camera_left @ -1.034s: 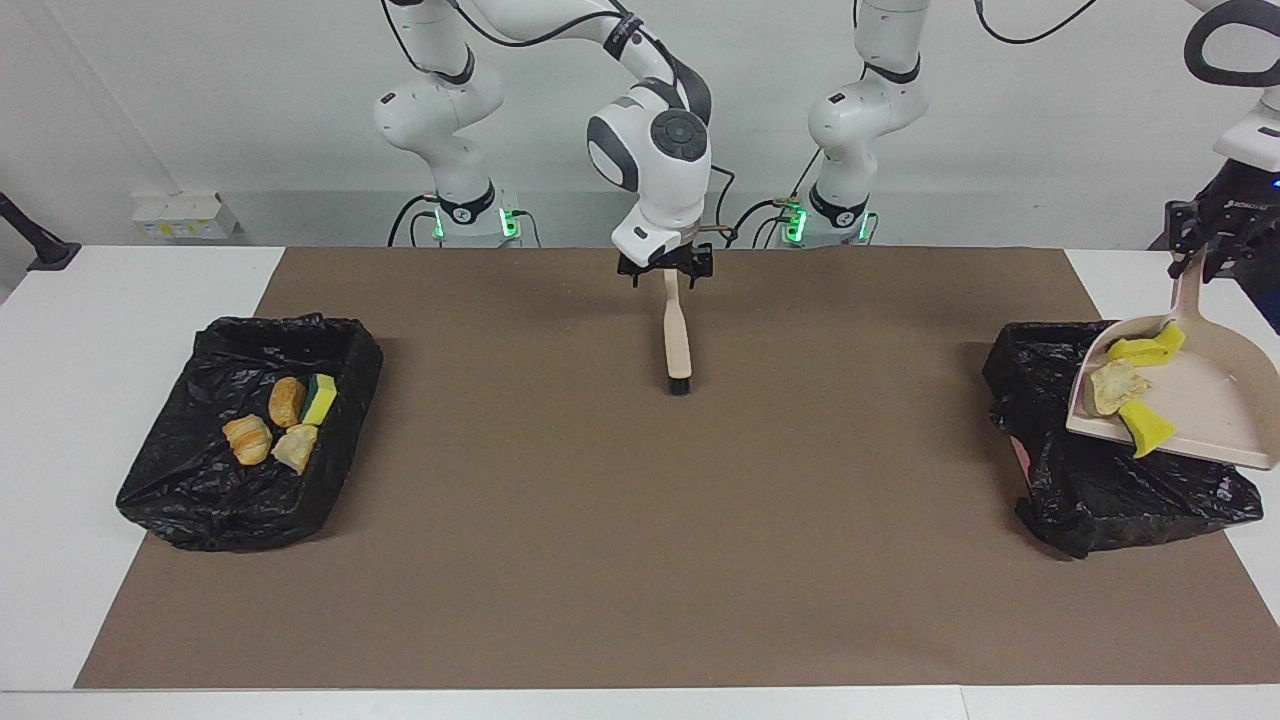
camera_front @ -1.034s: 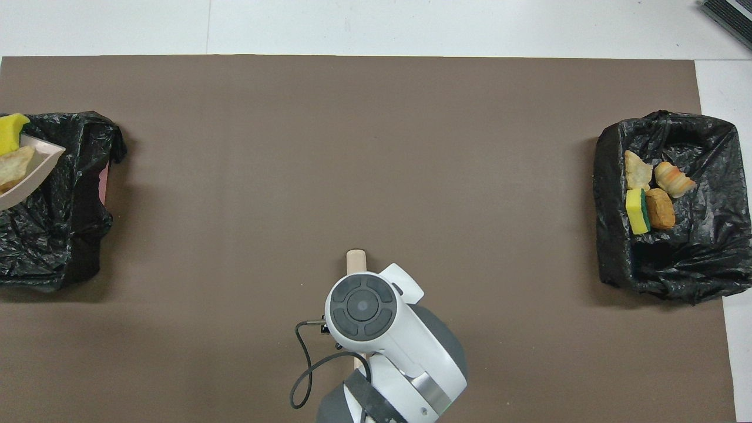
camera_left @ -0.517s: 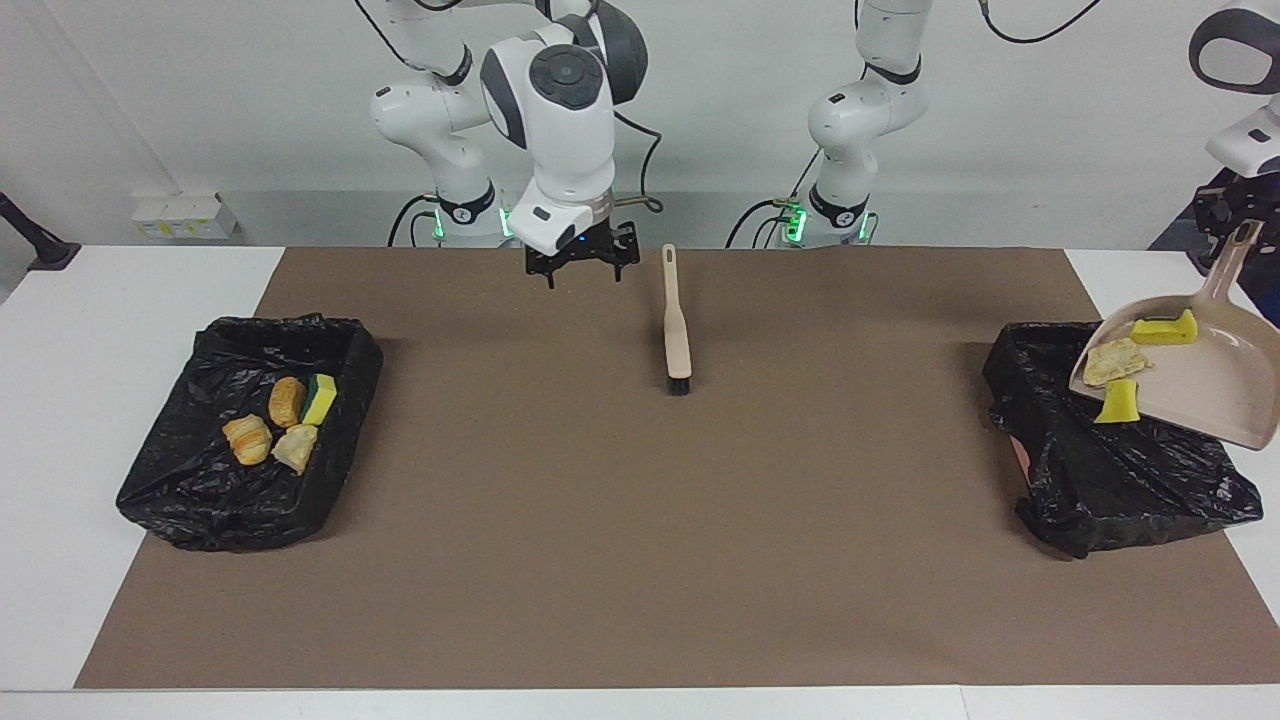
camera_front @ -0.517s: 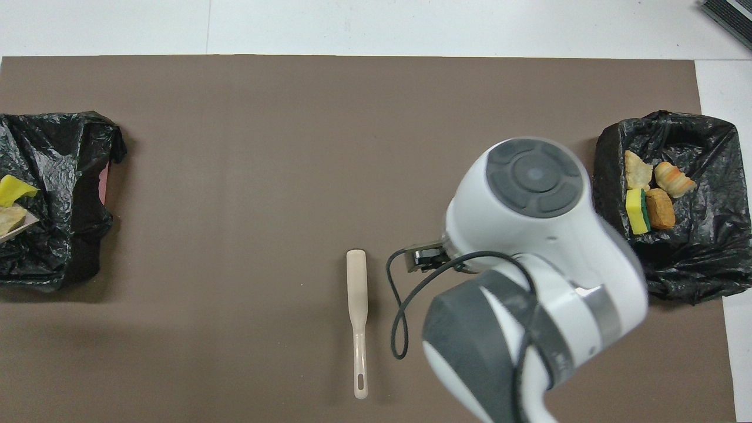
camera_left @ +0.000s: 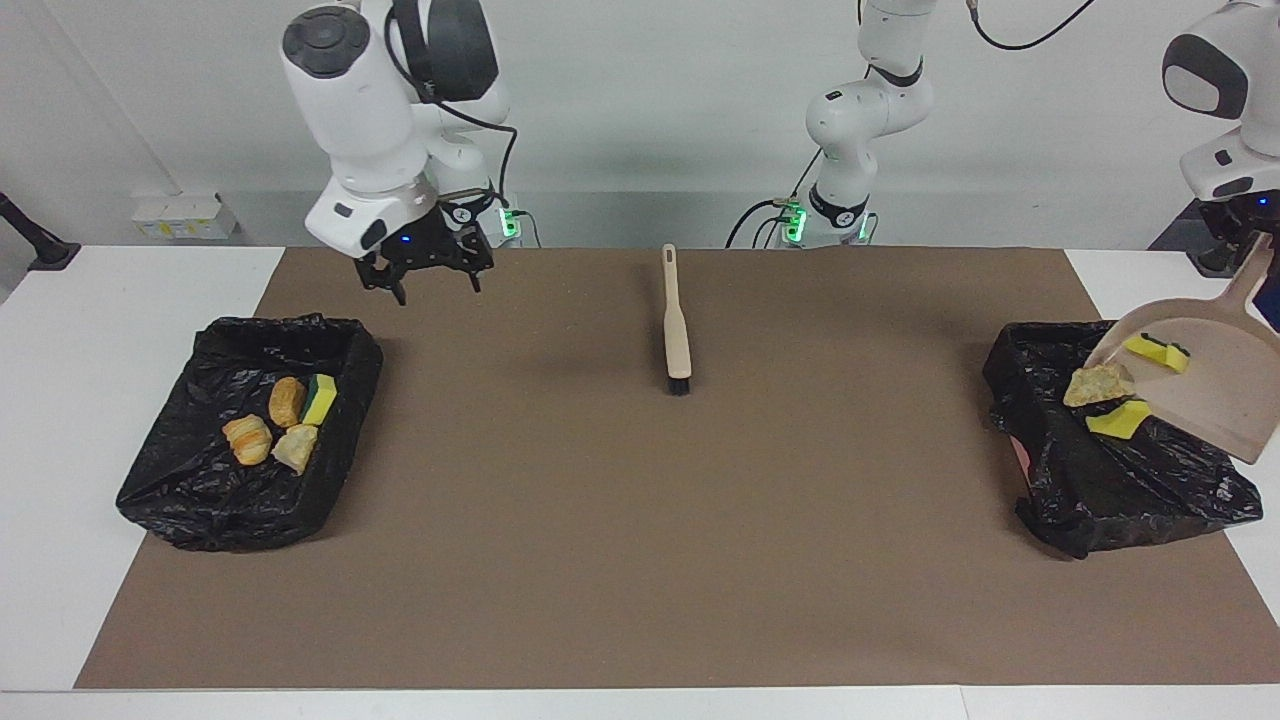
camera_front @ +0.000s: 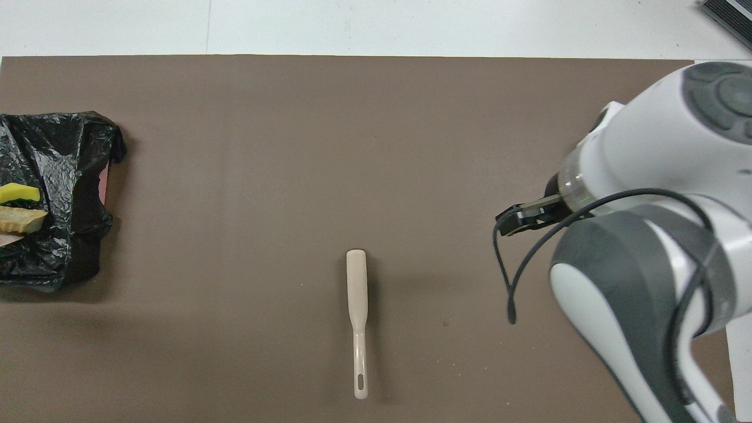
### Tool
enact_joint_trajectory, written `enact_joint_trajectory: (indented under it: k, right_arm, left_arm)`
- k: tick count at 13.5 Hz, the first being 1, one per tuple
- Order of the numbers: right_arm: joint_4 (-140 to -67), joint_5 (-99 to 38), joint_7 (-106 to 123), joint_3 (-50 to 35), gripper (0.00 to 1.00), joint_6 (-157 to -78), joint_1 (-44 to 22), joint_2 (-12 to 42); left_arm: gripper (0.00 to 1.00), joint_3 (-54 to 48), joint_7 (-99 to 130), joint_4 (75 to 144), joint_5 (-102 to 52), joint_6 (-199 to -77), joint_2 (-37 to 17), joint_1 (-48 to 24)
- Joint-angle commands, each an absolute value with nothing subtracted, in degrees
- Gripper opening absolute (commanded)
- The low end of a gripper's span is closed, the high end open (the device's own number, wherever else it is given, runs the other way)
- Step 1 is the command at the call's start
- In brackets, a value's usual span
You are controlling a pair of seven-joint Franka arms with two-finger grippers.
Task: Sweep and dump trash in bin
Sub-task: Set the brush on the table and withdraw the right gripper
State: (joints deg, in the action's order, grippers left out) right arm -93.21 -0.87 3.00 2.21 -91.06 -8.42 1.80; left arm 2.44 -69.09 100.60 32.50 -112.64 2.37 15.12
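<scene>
In the facing view, the right gripper (camera_left: 427, 281) hangs in the air with its fingers spread apart and nothing between them, over the brown mat (camera_left: 640, 560) just by the robots' edge of the black-lined bin (camera_left: 165, 480) at the right arm's end of the table. Below that gripper, in that bin, lie four pieces of trash (camera_left: 273, 422): three tan to golden bread lumps and one yellow sponge with a green face. The beige brush (camera_left: 676, 330) lies flat on the mat, well apart from the right gripper toward the middle of the table, handle toward the robots and black bristles away from them. The left gripper (camera_left: 1237, 245) is at the picture's edge, clamped on the handle of the beige dustpan (camera_left: 1215, 390), which tilts steeply with its mouth down over the second black-lined bin (camera_left: 1180, 500). Under that gripper, one yellow sponge piece (camera_left: 1157, 351) is in the pan, a tan lump (camera_left: 1097, 385) sits at the pan's lip, and another yellow piece (camera_left: 1117, 421) is just under the lip on the bin's liner. In the overhead view, the right arm's white and grey body covers the bin at its end, and only a dark part of its gripper (camera_front: 520, 217) shows, so its fingers cannot be read there. The brush (camera_front: 357, 320) lies on the mat (camera_front: 294, 147), well apart from it. At the left arm's end, the bin (camera_front: 64, 153) holds a yellow piece (camera_front: 19, 192) and a tan lump (camera_front: 20, 218); the left gripper is out of this picture.
</scene>
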Motion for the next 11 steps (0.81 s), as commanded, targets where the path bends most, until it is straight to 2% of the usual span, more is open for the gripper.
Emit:
enact_joint_trajectory:
  k: [1, 5, 7, 11]
  right_arm:
    - [-93.2, -0.2, 9.4, 6.7, 1.00, -90.0, -7.1, 0.8]
    - [-92.6, -0.1, 12.7, 11.7, 1.00, -88.4, -6.9, 0.9]
    - [-88.8, -0.5, 12.0, 11.6, 1.00, -84.3, -7.0, 1.5]
    - [-89.0, -0.9, 10.8, 11.3, 1.00, -84.8, -7.6, 1.1]
  left_arm:
    - [0.00, 3.3, -70.9, 93.4, 35.9, -112.1, -1.9, 12.3]
    - [0.00, 3.3, -76.4, 91.3, 36.7, -112.7, -1.9, 12.5]
    - [0.00, 3.3, -78.6, 89.5, 36.7, -112.5, -1.9, 12.5]
    - [0.00, 3.2, -81.0, 86.3, 36.4, -111.1, -1.8, 12.0]
